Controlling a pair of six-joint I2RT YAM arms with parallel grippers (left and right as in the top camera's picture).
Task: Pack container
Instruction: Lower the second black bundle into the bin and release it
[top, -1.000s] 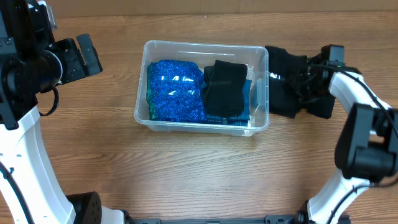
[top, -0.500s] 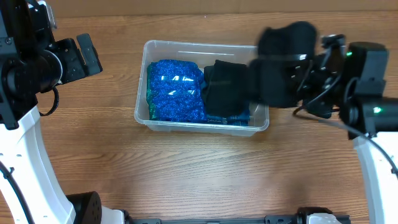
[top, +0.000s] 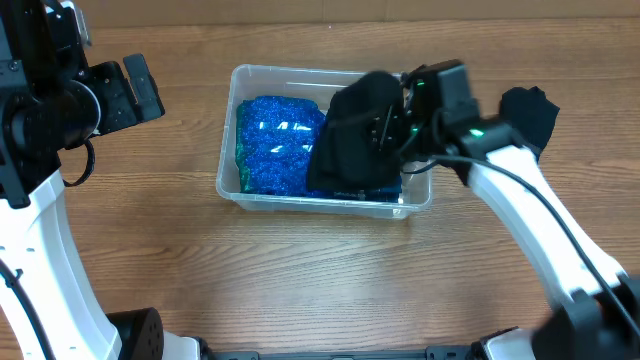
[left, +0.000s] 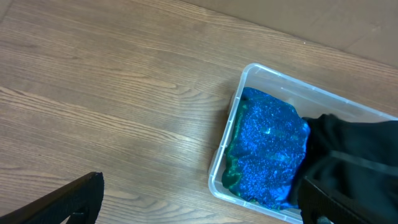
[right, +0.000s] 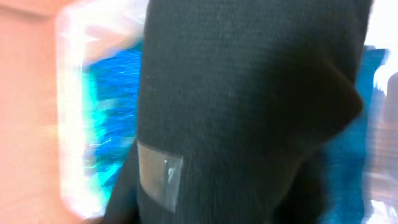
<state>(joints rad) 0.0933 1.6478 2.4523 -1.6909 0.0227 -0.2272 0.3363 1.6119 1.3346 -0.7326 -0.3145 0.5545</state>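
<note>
The clear see-through plastic rectangular container (top: 250, 80) shows a glittering bright-blue sparkly bundle (top: 280, 145), teal-green along the container's left wall. At the container's right half, the plain black knitted cloth (top: 355, 135) bears a small grey patch (right: 158, 173). The table (top: 300, 270) is brown wood-grain.

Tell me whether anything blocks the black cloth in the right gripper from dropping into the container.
Nothing visible does. The black cloth hangs over the right half of the container; the blue glittery bundle lies in its left half.
</note>
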